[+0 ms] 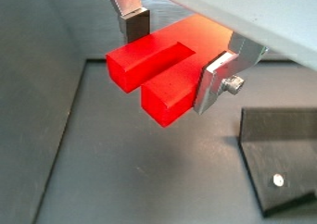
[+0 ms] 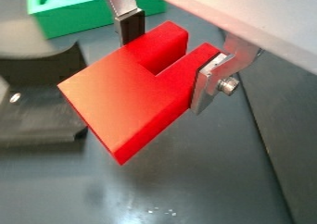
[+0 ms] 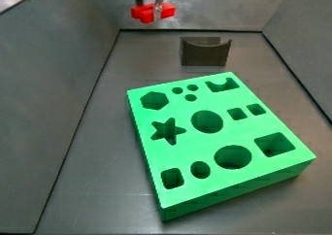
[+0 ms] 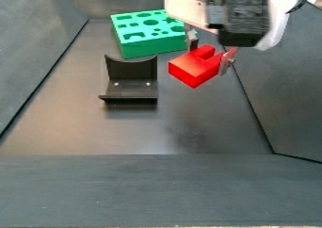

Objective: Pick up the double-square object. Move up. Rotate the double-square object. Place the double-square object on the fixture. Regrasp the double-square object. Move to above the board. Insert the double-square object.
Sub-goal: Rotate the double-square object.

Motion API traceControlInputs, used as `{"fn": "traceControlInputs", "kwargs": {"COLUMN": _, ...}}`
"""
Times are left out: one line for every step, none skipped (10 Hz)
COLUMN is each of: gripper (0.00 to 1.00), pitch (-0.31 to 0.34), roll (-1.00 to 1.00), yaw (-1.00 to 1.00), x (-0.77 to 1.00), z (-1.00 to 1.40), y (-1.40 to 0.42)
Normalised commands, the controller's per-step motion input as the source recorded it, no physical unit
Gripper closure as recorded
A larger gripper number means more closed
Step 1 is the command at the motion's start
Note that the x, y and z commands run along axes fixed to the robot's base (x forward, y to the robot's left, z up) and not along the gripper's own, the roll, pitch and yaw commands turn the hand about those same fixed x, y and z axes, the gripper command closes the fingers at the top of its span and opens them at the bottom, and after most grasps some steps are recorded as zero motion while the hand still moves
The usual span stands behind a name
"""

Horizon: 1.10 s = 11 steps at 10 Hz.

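Observation:
The double-square object (image 1: 155, 72) is a bright red notched block, and my gripper (image 1: 176, 50) is shut on it, holding it in the air above the dark floor. It also shows in the other wrist view (image 2: 130, 93), with the gripper (image 2: 173, 52) shut across the notched end. In a side view the gripper (image 3: 150, 8) holds the block (image 3: 147, 14) high at the far end. In the other side view the block (image 4: 195, 67) hangs under the gripper (image 4: 212, 55), to the right of the fixture (image 4: 128, 79). The green board (image 3: 215, 140) lies flat with its many cut-outs.
The fixture (image 3: 203, 50) stands on the floor between the board and the far wall; it also shows in both wrist views (image 1: 279, 158) (image 2: 37, 98). A corner of the board (image 2: 74, 13) is beyond it. Sloped grey walls (image 3: 65, 45) bound the floor.

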Motion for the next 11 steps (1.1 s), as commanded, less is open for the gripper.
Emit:
{"fn": "traceControlInputs", "kwargs": {"gripper": 1.0, "pitch": -0.002, "roll": 0.0, "yaw": -1.0, "x": 0.02, "z": -0.03, "y": 0.02}}
{"fn": "traceControlInputs", "kwargs": {"gripper": 1.0, "pitch": -0.002, "roll": 0.0, "yaw": -1.0, "x": 0.02, "z": -0.03, "y": 0.02}}
{"fn": "traceControlInputs", "kwargs": {"gripper": 1.0, "pitch": -0.003, "roll": 0.0, "yaw": -1.0, "x": 0.02, "z": -0.03, "y": 0.02}}
{"fn": "traceControlInputs", "kwargs": {"gripper": 1.0, "pitch": -0.003, "roll": 0.0, "yaw": -1.0, "x": 0.02, "z": -0.03, "y": 0.02}}
{"fn": "traceControlInputs", "kwargs": {"gripper": 1.0, "pitch": -0.003, "roll": 0.0, "yaw": -1.0, "x": 0.02, "z": -0.03, "y": 0.02}}
{"fn": "traceControlInputs", "kwargs": {"gripper": 1.0, "pitch": -0.003, "roll": 0.0, "yaw": -1.0, "x": 0.02, "z": -0.03, "y": 0.02}}
{"fn": "traceControlInputs", "kwargs": {"gripper": 1.0, "pitch": -0.003, "roll": 0.0, "yaw": -1.0, "x": 0.02, "z": -0.03, "y": 0.02}}
{"fn": "traceControlInputs", "kwargs": {"gripper": 1.0, "pitch": -0.003, "roll": 0.0, "yaw": -1.0, "x": 0.02, "z": -0.03, "y": 0.02}}
{"fn": "traceControlInputs", "kwargs": {"gripper": 1.0, "pitch": -0.003, "roll": 0.0, "yaw": -1.0, "x": 0.02, "z": -0.03, "y": 0.02}}
{"fn": "traceControlInputs", "kwargs": {"gripper": 1.0, "pitch": -0.003, "roll": 0.0, "yaw": -1.0, "x": 0.02, "z": -0.03, "y": 0.02}}
{"fn": "traceControlInputs", "kwargs": {"gripper": 1.0, "pitch": -0.003, "roll": 0.0, "yaw": -1.0, "x": 0.02, "z": -0.03, "y": 0.02}}
